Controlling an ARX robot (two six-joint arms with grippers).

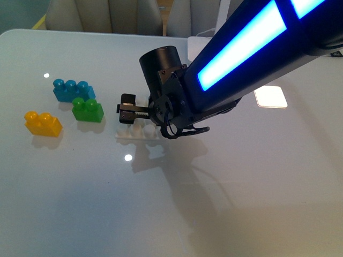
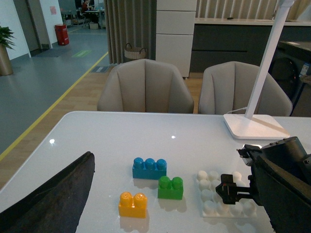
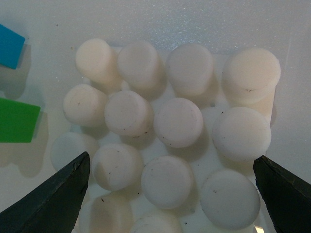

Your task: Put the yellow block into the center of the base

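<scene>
Three bricks sit on the surface (image 1: 225,209), and the one I want, the yellow block (image 1: 43,123), is the farthest out. In the front view it lies at about 9 o'clock from the base (image 1: 131,134), well apart from it. The green brick (image 1: 88,110) is at 2 o'clock from the yellow block and the blue brick (image 1: 73,90) at 1 o'clock.

My right gripper (image 1: 127,108) hangs over the base with its jaws spread wide and nothing between them. In the right wrist view the white studs fill the gap between the two dark fingers (image 3: 63,194). The left gripper (image 2: 51,201) shows as two dark fingers at the edges of its own wrist view, so I can tell it is set wide open.

I judge the yellow block to be light, hollow and rigid, so it should not deform under a firm pinch. Its glossy walls look slippery, and the smooth surface would let it skate if one finger arrives first. I would close on the two long flat side walls, low on the body beneath the two studs. The rounded studs themselves offer poor purchase. Keeping it level matters, since it must seat squarely on the middle studs of the base.
</scene>
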